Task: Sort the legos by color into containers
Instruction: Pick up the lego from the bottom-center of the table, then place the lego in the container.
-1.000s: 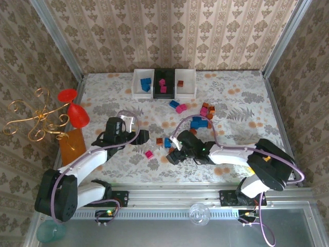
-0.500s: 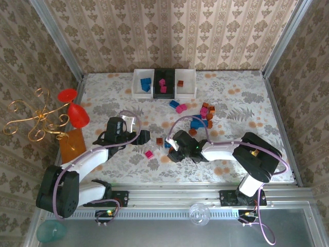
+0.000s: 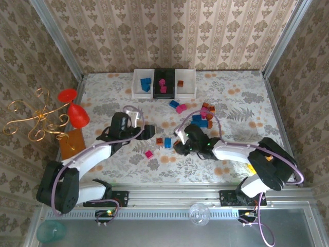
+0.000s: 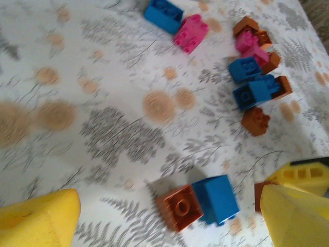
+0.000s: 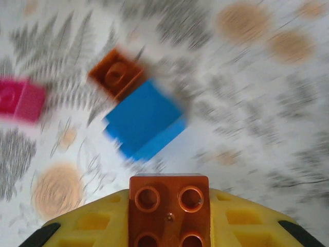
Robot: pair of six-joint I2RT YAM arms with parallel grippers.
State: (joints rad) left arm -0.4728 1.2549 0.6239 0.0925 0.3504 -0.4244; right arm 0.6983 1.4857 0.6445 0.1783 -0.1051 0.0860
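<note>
Light bright and even, shadows soft. Orange-brown plastic brick (image 5: 169, 218) in right claw (image 5: 169, 200) sharp; tabletop ahead motion-smeared.

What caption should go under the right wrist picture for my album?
Right gripper holding an orange-brown lego, with a blue lego lying just beyond.

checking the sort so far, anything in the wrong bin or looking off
Nothing stands out. The left white bin holds blue bricks, black bin pink bricks, right white bin one orange-brown brick. The loose bricks on the table just await sorting.
</note>
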